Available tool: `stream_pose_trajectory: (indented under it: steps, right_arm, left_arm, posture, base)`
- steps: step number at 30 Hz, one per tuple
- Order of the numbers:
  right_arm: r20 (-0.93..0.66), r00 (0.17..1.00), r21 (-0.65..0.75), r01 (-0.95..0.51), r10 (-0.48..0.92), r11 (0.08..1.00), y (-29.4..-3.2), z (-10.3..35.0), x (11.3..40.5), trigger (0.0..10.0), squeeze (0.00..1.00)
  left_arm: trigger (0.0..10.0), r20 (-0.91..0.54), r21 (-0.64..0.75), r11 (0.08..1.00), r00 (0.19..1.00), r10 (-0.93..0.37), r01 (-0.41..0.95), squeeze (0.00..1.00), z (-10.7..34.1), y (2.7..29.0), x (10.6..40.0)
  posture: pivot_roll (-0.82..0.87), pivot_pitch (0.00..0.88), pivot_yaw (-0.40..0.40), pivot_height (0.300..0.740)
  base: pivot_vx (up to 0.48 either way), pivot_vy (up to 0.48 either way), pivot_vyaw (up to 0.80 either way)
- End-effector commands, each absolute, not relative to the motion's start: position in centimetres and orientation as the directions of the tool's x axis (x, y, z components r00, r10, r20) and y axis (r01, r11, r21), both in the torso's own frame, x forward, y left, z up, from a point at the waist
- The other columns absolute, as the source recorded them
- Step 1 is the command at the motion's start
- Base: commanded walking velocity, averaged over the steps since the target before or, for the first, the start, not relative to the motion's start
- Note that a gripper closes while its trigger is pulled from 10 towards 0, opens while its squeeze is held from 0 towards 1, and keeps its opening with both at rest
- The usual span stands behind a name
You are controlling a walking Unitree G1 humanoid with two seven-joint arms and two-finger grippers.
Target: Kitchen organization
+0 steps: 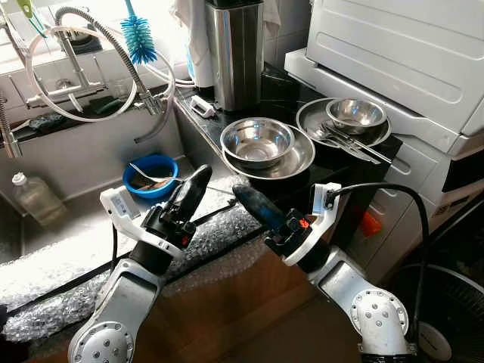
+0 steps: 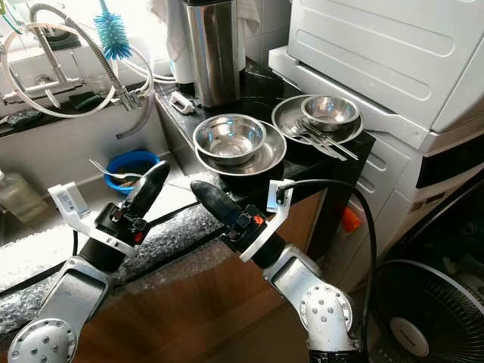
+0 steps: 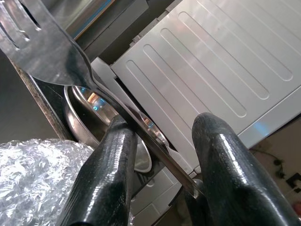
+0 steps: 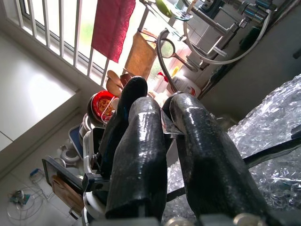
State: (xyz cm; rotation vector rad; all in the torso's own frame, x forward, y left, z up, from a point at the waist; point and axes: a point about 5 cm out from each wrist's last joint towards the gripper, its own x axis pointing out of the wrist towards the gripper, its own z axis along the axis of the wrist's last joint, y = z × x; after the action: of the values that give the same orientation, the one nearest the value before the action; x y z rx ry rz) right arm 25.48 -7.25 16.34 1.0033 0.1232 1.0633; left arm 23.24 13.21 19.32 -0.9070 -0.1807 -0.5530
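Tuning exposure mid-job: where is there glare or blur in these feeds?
Left eye view: window behind the tap blown out, bowls sharp with bright highlights. Left wrist view: fork and claw fingers soft, very close to the lens. Right wrist view: window overexposed, fingers glossy.

I see a sink (image 1: 83, 162) on my left with a small bowl (image 1: 150, 175) in it. To its right, on the counter (image 1: 280, 87), one bowl (image 1: 257, 141) sits on a plate (image 1: 291, 162). Further right, another bowl (image 1: 355, 113) and cutlery (image 1: 349, 144) sit on a second plate (image 1: 310, 115), beside an appliance (image 1: 393, 53).
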Motion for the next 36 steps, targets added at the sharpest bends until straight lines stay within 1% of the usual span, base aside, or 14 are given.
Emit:
stream_pose_trajectory:
  steps: [1, 2, 3, 15, 24, 25, 26, 27, 34, 35, 36]
  right_arm:
    - [0.365, 0.498, 0.729, -0.679, 0.787, 0.091, -6.9, 16.5, 25.3, 10.0, 0.00]
    - [0.366, 0.497, 0.728, -0.679, 0.787, 0.091, -6.8, 16.5, 25.3, 10.0, 0.00]
    - [0.366, 0.495, 0.727, -0.680, 0.788, 0.090, -6.8, 16.5, 25.2, 10.0, 0.00]
    - [0.373, 0.497, 0.726, -0.682, 0.784, 0.088, -6.8, 16.5, 25.3, 10.0, 0.00]
    - [0.374, 0.504, 0.713, -0.693, 0.778, 0.107, -6.9, 16.6, 25.4, 10.0, 0.00]
    - [0.374, 0.506, 0.712, -0.693, 0.777, 0.108, -6.9, 16.6, 25.4, 10.0, 0.19]
    - [0.373, 0.509, 0.714, -0.692, 0.776, 0.111, -6.9, 16.6, 25.4, 10.0, 0.76]
    - [0.372, 0.511, 0.714, -0.691, 0.774, 0.112, -6.9, 16.6, 25.4, 10.0, 1.00]
    - [0.372, 0.512, 0.713, -0.691, 0.774, 0.114, -6.9, 16.5, 25.4, 10.0, 1.00]
    - [0.367, 0.522, 0.716, -0.687, 0.770, 0.125, -7.0, 16.5, 25.5, 10.0, 0.97]
    - [0.364, 0.528, 0.718, -0.684, 0.767, 0.131, -7.0, 16.4, 25.6, 10.0, 0.00]
  left_arm:
    - [10.0, 0.375, -0.685, 0.511, 0.853, -0.363, 0.519, 0.00, 19.5, 13.4, 23.4]
    - [5.1, 0.375, -0.685, 0.513, 0.854, -0.360, 0.517, 0.00, 19.5, 13.4, 23.4]
    - [0.0, 0.377, -0.688, 0.513, 0.857, -0.352, 0.513, 0.00, 19.5, 13.5, 23.5]
    - [0.0, 0.381, -0.689, 0.515, 0.859, -0.340, 0.510, 0.00, 19.6, 13.6, 23.6]
    - [0.0, 0.389, -0.694, 0.516, 0.865, -0.317, 0.501, 0.00, 19.7, 13.9, 23.7]
    - [0.0, 0.391, -0.696, 0.515, 0.866, -0.313, 0.500, 0.00, 19.7, 13.9, 23.7]
    - [0.0, 0.391, -0.695, 0.517, 0.866, -0.311, 0.499, 0.00, 19.8, 14.0, 23.7]
    - [0.0, 0.392, -0.697, 0.519, 0.869, -0.301, 0.495, 0.00, 19.8, 14.1, 23.8]
    - [0.0, 0.402, -0.704, 0.532, 0.881, -0.248, 0.471, 0.00, 20.1, 14.9, 24.1]
    - [0.0, 0.403, -0.706, 0.538, 0.885, -0.231, 0.462, 0.00, 20.2, 15.1, 24.2]
    - [0.0, 0.405, -0.707, 0.540, 0.887, -0.221, 0.457, 0.00, 20.2, 15.2, 24.3]
  posture:
    - [-0.11, 0.012, 0.052, 0.740]
    - [-0.11, 0.012, 0.052, 0.740]
    - [-0.11, 0.012, 0.052, 0.740]
    - [-0.11, 0.012, 0.053, 0.740]
    - [-0.11, 0.012, 0.052, 0.740]
    - [-0.11, 0.012, 0.052, 0.740]
    - [-0.11, 0.012, 0.052, 0.740]
    - [-0.11, 0.012, 0.052, 0.740]
    - [-0.11, 0.011, 0.052, 0.740]
    - [-0.11, 0.010, 0.052, 0.740]
    - [-0.11, 0.010, 0.052, 0.740]
  base:
    - [0.000, 0.000, 0.00]
    - [0.000, 0.000, 0.00]
    - [0.000, 0.000, 0.00]
    - [0.000, 0.000, 0.00]
    - [0.000, 0.000, 0.00]
    - [0.000, 0.000, 0.00]
    - [0.000, 0.000, 0.00]
    - [0.000, 0.000, 0.00]
    - [0.000, 0.000, 0.00]
    - [0.000, 0.000, 0.00]
    - [0.000, 0.000, 0.00]
